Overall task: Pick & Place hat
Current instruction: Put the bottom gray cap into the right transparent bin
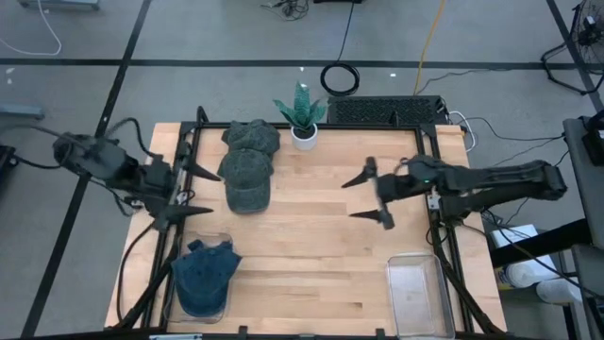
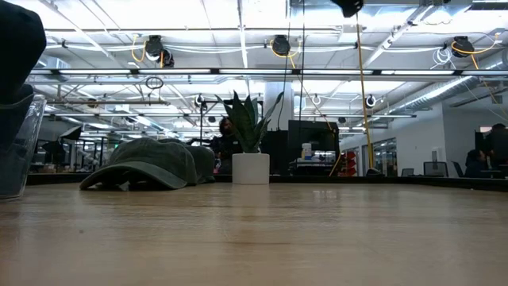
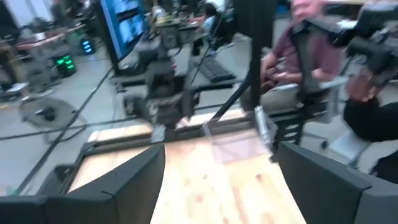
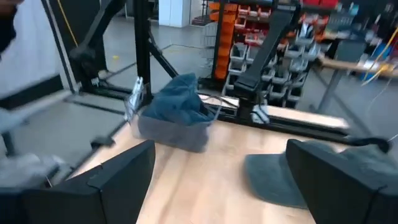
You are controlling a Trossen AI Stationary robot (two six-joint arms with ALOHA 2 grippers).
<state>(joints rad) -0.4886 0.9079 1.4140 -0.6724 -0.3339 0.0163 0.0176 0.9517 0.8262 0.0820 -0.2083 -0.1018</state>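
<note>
Two olive-green caps [image 1: 248, 178] lie on the table near its far side, one overlapping the other [image 1: 252, 138]; the low view shows the front cap [image 2: 145, 165] resting on its brim and crown. A blue cap [image 1: 204, 274] sits in a clear bin at the near left, also seen in the right wrist view [image 4: 177, 99]. My left gripper [image 1: 195, 190] hovers open at the table's left edge, beside the green caps. My right gripper [image 1: 370, 197] hovers open over the table's right half, holding nothing.
A potted plant [image 1: 303, 115] stands at the far edge, close to the green caps. An empty clear bin [image 1: 418, 293] sits at the near right corner. A green cap and bare wood [image 1: 311, 236] lie between the two grippers. A person sits beyond the table in the left wrist view [image 3: 292, 56].
</note>
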